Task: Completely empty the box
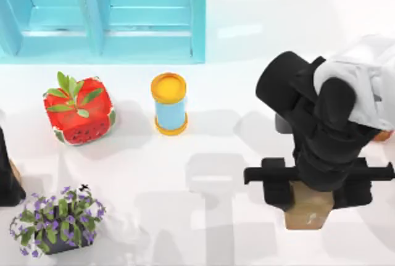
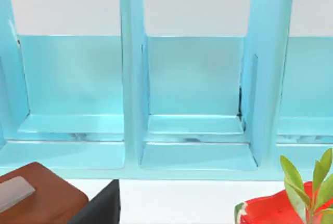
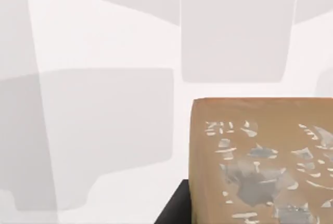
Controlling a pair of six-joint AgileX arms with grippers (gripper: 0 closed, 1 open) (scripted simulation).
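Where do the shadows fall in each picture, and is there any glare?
Top view: soft grey shadows lie on the white table right of the cup and under the right arm; a pale glare patch sits near the blue shelf. Right wrist view: blocky grey shadows cross the table beside the tan block. Left wrist view: even light, no glare.

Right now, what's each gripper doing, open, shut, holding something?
Left gripper: parked at the table's left edge; cannot be told.
Right gripper: closed on the tan block, low at the right.
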